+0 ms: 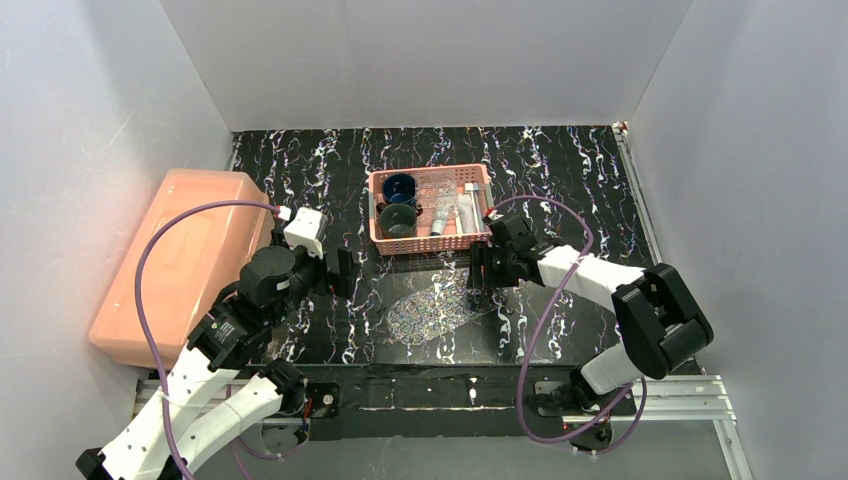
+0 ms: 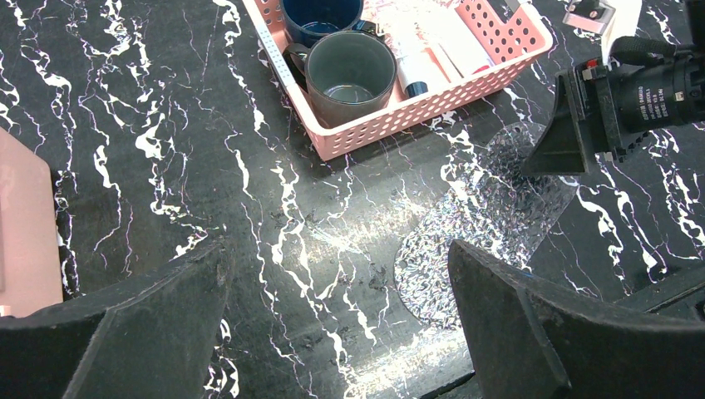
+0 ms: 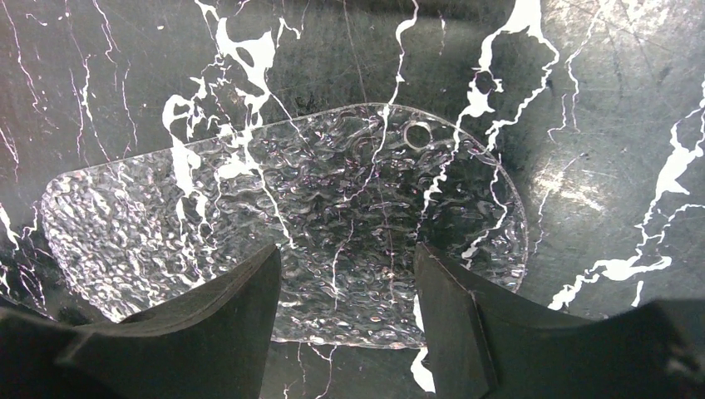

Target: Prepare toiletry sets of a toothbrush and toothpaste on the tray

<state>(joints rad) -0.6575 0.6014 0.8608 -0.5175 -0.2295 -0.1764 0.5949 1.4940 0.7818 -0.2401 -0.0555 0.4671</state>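
Observation:
The clear glittery tray (image 1: pixel 436 305) lies flat on the black marbled table, in front of the pink basket (image 1: pixel 377 232). It also shows in the left wrist view (image 2: pixel 490 220) and the right wrist view (image 3: pixel 332 208). My right gripper (image 1: pixel 479 272) is open and empty, low over the tray's right part (image 3: pixel 345 320). My left gripper (image 1: pixel 343 272) is open and empty (image 2: pixel 337 332), over bare table left of the tray. White toothpaste tubes (image 2: pixel 413 58) lie in the basket (image 2: pixel 391 120). I cannot make out the toothbrush.
A blue cup (image 1: pixel 400 187) and a dark green cup (image 1: pixel 398 220) stand in the basket's left half. A big salmon plastic box (image 1: pixel 180 260) sits at the far left. White walls close in the table on three sides.

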